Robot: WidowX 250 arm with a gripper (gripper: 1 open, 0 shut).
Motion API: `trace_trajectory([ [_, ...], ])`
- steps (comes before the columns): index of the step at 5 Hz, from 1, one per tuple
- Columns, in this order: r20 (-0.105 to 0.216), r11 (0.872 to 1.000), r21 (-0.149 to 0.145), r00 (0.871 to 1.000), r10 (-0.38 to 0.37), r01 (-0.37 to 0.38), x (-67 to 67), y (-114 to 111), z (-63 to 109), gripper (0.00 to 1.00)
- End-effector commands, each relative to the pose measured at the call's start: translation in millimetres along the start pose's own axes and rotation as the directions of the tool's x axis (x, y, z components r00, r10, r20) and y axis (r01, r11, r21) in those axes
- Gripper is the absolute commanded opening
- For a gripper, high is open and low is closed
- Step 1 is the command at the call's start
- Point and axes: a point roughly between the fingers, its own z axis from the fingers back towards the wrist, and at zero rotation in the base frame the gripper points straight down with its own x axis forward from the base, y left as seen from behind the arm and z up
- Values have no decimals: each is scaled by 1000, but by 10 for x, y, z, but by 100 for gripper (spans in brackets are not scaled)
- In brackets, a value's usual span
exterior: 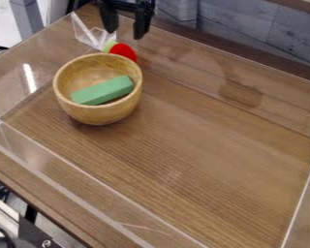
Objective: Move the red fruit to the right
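The red fruit (123,50) is a small red toy with a green top, lying on the wooden table just behind the wooden bowl (98,88). My gripper (125,23) hangs open directly above the fruit, its two black fingers (108,19) spread apart and empty. A green block (101,92) lies inside the bowl.
Clear acrylic walls (300,199) ring the wooden table (209,145). A clear plastic piece (88,31) stands at the back left next to the fruit. A grey wall runs along the back right.
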Motion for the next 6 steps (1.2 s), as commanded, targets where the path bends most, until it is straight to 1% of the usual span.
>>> trace_trajectory([
  [1, 67, 1000, 20, 998, 22, -24, 66, 132, 179, 100],
  [2, 71, 999, 21, 997, 34, -35, 96, 194, 152, 100],
  [3, 73, 999, 17, 997, 40, -41, 87, 229, 134, 100],
  [6, 91, 999, -10, 994, 53, -53, 49, 289, 140, 100],
])
